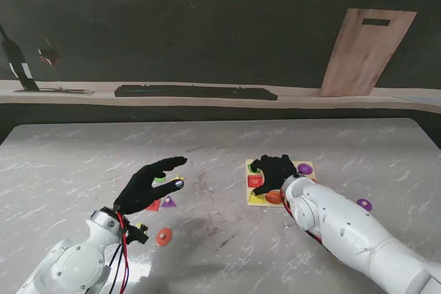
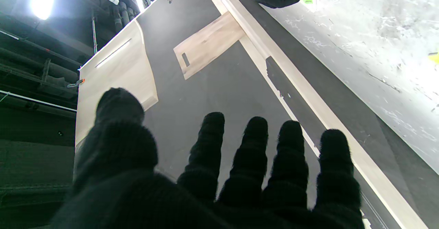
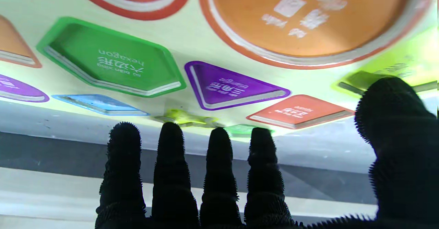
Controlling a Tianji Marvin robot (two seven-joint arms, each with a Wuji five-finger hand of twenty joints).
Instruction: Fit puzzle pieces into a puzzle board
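The pale yellow puzzle board [image 1: 311,175] lies right of centre, with coloured shapes on it. My right hand [image 1: 274,170] is down flat on it, fingers [image 3: 219,167] spread, holding nothing. The right wrist view shows the board's green hexagon recess [image 3: 109,62], purple triangle recess [image 3: 229,84], a red square [image 3: 298,112] and a big orange circle [image 3: 301,19]. My left hand [image 1: 150,184] is raised over loose pieces, its fingers [image 2: 247,160] apart and empty. Beside it lie a red piece [image 1: 153,205], a purple triangle [image 1: 168,202] and an orange round piece [image 1: 164,237].
A purple piece [image 1: 364,204] lies to the right of my right forearm. A dark strip [image 1: 196,91] and a leaning wooden board [image 1: 368,51] stand on the ledge beyond the marble table's far edge. A small yellow piece [image 1: 140,226] sits by my left wrist.
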